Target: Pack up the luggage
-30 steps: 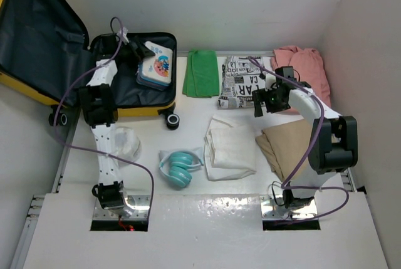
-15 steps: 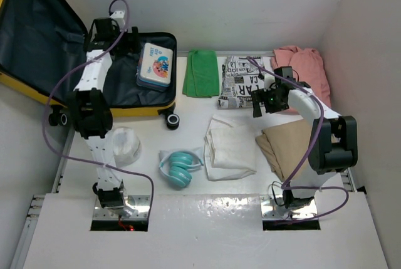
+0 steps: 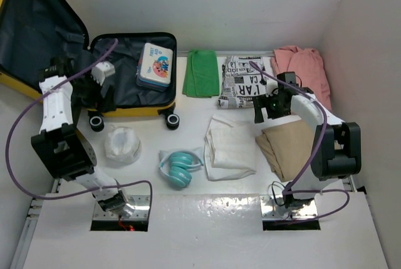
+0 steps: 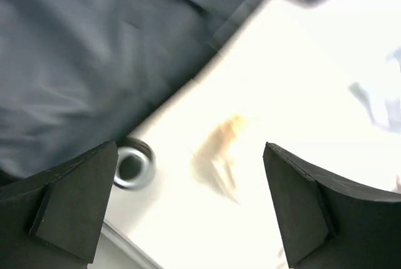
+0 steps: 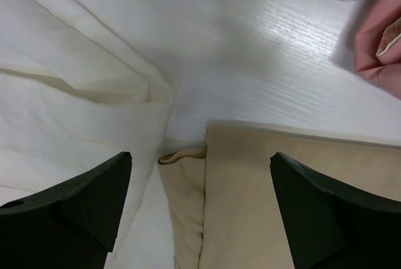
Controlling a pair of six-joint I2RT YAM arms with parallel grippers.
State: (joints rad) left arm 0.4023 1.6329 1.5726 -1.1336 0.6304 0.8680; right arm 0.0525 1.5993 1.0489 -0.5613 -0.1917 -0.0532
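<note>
Beside one luggage (image 3: 128,90) lie five folded cloths (image 3: 202,73) and one headset (image 3: 178,167).

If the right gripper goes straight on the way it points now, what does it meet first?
Probably the edge of the beige cloth, straight ahead of the open right gripper in its wrist view; the cream cloth lies just beside that line. Depth is unclear.

White arm links (image 3: 53,103), black joints (image 3: 62,153), purple cables (image 3: 316,147).
</note>
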